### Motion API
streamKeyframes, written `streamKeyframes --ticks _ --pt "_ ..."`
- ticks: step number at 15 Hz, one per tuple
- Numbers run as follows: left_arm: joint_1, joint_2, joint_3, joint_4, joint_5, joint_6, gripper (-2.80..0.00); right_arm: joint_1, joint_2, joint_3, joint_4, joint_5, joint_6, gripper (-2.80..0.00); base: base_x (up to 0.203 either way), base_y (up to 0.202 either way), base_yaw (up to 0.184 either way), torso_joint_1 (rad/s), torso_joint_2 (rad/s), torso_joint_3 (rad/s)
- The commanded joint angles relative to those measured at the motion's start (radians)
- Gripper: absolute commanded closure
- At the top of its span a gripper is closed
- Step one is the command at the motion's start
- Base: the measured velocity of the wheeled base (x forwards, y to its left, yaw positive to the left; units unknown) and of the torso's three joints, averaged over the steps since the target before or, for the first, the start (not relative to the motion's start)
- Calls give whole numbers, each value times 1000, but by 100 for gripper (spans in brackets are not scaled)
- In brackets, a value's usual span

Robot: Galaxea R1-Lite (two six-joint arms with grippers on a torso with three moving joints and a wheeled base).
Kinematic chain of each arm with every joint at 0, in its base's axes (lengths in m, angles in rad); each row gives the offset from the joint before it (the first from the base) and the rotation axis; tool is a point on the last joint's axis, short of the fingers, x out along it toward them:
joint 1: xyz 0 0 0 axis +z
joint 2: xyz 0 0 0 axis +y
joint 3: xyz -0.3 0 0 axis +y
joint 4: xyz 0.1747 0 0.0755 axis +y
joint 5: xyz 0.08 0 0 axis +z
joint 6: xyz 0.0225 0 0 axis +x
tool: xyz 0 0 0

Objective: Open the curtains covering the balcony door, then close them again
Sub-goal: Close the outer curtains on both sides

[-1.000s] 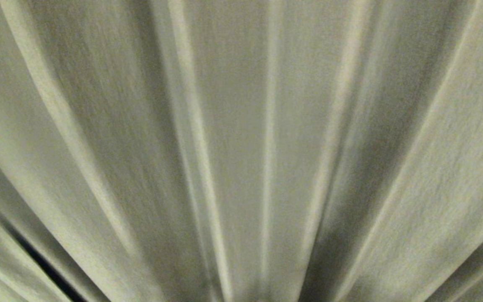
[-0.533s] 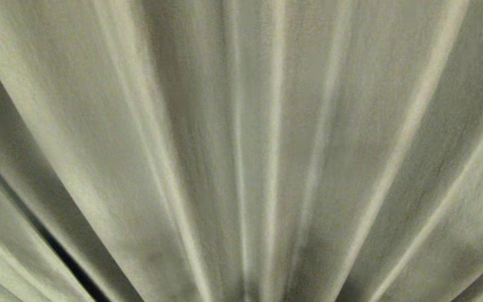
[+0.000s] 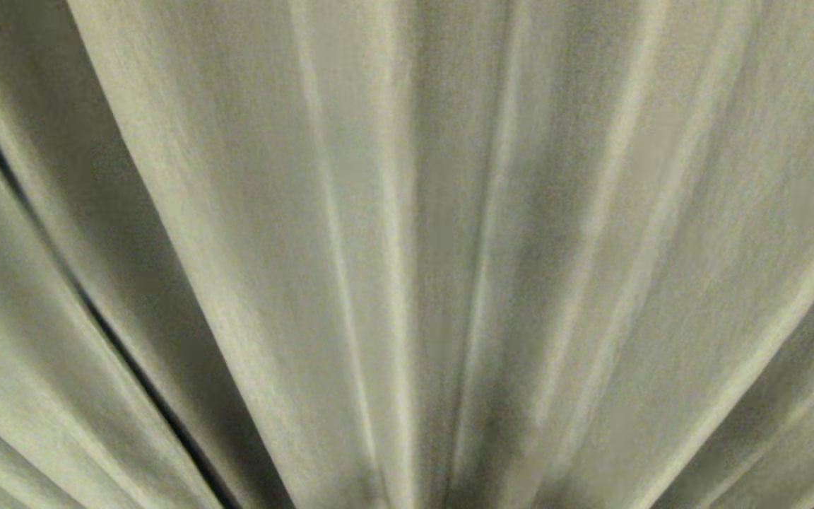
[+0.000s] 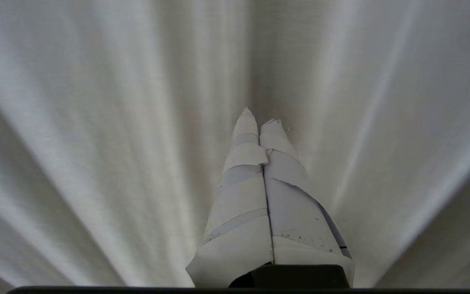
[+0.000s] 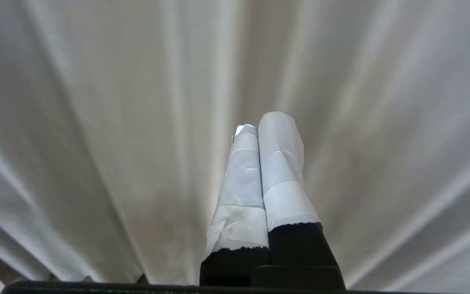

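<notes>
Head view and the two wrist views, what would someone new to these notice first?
Pleated cream curtains fill every view from edge to edge, with one thin dark slit between folds at the head view's lower left. Each wrist view shows a tape-wrapped hand pointed at the fabric, the left hand and the right hand, both shut and holding nothing.

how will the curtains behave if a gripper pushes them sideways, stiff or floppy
Probably floppy: the curtains hang in soft pleats, so a push would likely bunch the fabric rather than slide it whole. They look light, with thin folds. The woven texture may give some grip, but the shut left gripper and right gripper hold no cloth.
</notes>
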Motion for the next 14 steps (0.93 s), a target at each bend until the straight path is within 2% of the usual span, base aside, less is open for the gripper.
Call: streamKeyframes --ticks 1,14 --pt "0 1 0 -1 0 0 0 0 1 0 0 1 -1 0 0 193 0 4 7 2" --pt "0 0 0 -1 0 -7 0 0 1 0 0 1 -1 0 0 191 1 3 2 1"
